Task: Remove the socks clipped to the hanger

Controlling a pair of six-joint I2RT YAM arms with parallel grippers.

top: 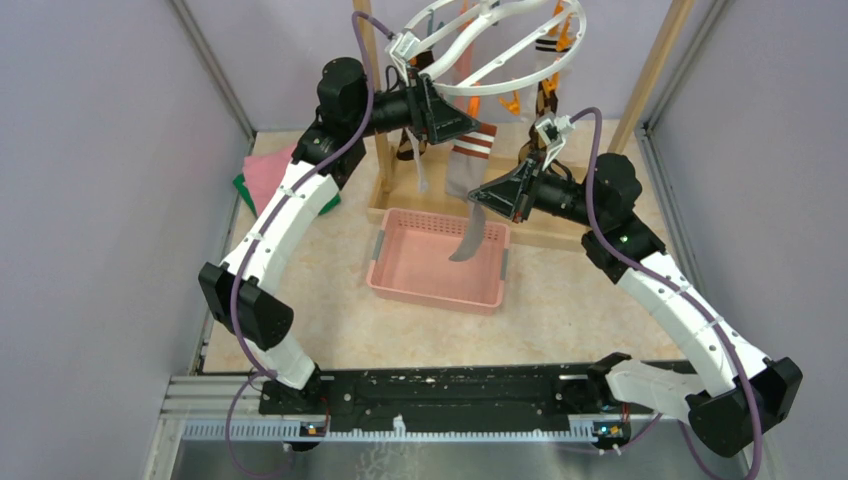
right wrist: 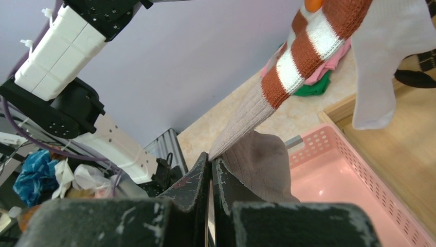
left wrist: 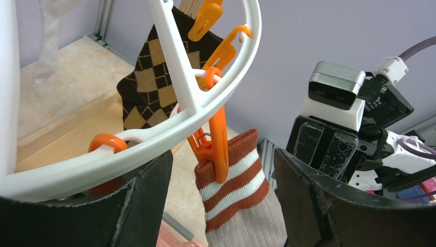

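Well, from above, the striped sock (top: 470, 235) dangles over the pink basket (top: 400, 285). Left wrist: left claw (left wrist: 221, 170) apart by the orange clip (left wrist: 216, 144) holding it to the hanger (left wrist: 172, 46); argyle sock (left wrist: 149, 82) clipped too. Right wrist: right claw (right wrist: 212, 170) squeezes that sock, not off yet.

White ring hanger (left wrist: 154, 140), orange clips (left wrist: 218, 144) — and patterned socks

The striped-cuff sock (left wrist: 231, 190) is greyish beige with rust-brown and white bands at its cuff. The argyle sock (left wrist: 146, 82) is dark brown with tan diamonds. The perforated basket (top: 437, 293) is salmon pink with grey handles, the surface (top: 560, 310) a mottled beige — the folded cloths (top: 265, 170) are pink and green.
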